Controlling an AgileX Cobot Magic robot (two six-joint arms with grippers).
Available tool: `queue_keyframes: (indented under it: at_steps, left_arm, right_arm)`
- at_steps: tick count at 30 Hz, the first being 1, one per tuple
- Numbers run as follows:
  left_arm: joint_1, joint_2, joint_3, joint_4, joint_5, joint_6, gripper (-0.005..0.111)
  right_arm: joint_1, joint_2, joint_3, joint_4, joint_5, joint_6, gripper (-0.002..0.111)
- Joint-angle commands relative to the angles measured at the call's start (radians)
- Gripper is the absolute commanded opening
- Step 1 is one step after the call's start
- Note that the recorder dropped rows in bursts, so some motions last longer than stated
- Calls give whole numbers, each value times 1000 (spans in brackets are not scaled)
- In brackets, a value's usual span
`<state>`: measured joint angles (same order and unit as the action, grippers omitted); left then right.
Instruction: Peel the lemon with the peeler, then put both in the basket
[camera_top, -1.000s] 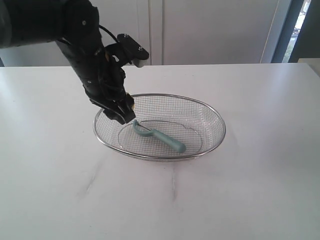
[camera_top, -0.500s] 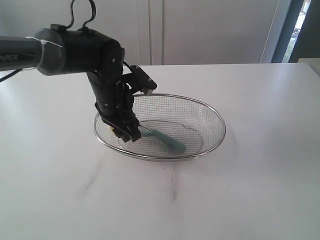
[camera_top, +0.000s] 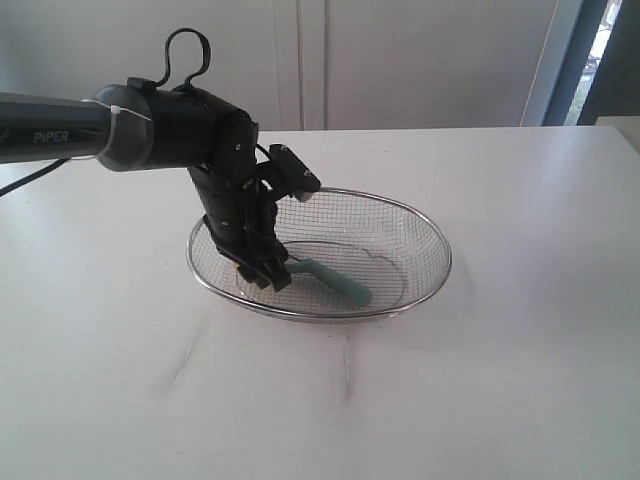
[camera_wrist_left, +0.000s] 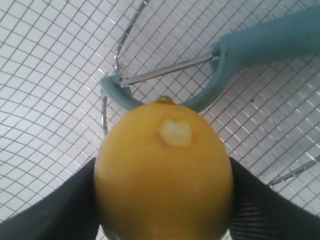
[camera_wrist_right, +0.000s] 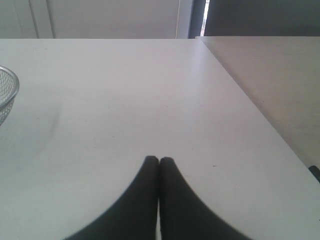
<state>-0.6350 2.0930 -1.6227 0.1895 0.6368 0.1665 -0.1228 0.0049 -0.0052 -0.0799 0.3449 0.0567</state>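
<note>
My left gripper (camera_top: 262, 270) reaches down inside the silver wire basket (camera_top: 440, 250), at its left side. It is shut on the yellow lemon (camera_wrist_left: 167, 195), one black finger (camera_wrist_left: 75, 200) on each side; a small peeled patch shows near the lemon's nub. In the exterior view the gripper hides nearly all of the lemon. The teal peeler (camera_top: 335, 282) lies on the basket's mesh floor, and its bladed head (camera_wrist_left: 165, 72) sits just beyond the lemon. My right gripper (camera_wrist_right: 159, 160) is shut and empty above the bare table; the exterior view does not show it.
The white table (camera_top: 500, 380) spreads around the basket. The right wrist view catches the basket's rim (camera_wrist_right: 11, 82) at one side and the table's edge (camera_wrist_right: 250, 105), with a lower surface beyond it. White cabinet doors stand behind the table.
My left arm has swung down and lowered the lemon into the basket, ending close to the peeler's head. The peeler and the basket have stayed put.
</note>
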Motion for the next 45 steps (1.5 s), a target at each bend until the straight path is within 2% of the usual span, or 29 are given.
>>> queue_keyframes:
  at_steps: [1,3,5,10,11,12,13,15,30,37,39,41,45]
  left_arm:
    - [-4,-9,-7,0,-3,-10,0]
    - [-4,-9,-7,0,-4,-10,4]
    - [-4,-9,-7,2,-5,-10,16]
    - [-4,-9,-7,2,-7,-10,63]
    - [-4,-9,-7,2,-7,-10,76]
    - [-4,-9,-7,2,-7,-10,83]
    - [-4,-9,-7,2,-7,-10,88]
    - [-4,-9,-7,7,-7,-10,91]
    - [-4,-88,-7,43,38,-10,91]
    - [-4,-146,-7,43,139,-10,88]
    - [-4,-164,-7,43,192,-10,78]
    - [-4,-182,-7,43,233,-10,61]
    - [-4,-222,-7,43,298,-12,17]
  right_arm:
    - [-8,-5,5,-2,-2,-7,0]
    - [-8,-5,5,-2,-2,-7,0]
    - [-8,-5,5,-2,-2,-7,0]
    - [-8,-5,5,-2,-2,-7,0]
    - [-8,-5,5,-2,-2,-7,0]
    - [-8,-5,5,-2,-2,-7,0]
    - [-8,-5,5,-2,-2,-7,0]
    - [-8,-5,5,-2,-2,-7,0]
    - [-8,-5,5,-2,-2,-7,0]
    - [-8,-5,5,-2,-2,-7,0]
    - [-8,-5,5,-2,-2,-7,0]
    - [-8,-5,5,-2,-2,-7,0]
    - [-8,-5,5,-2,-2,-7,0]
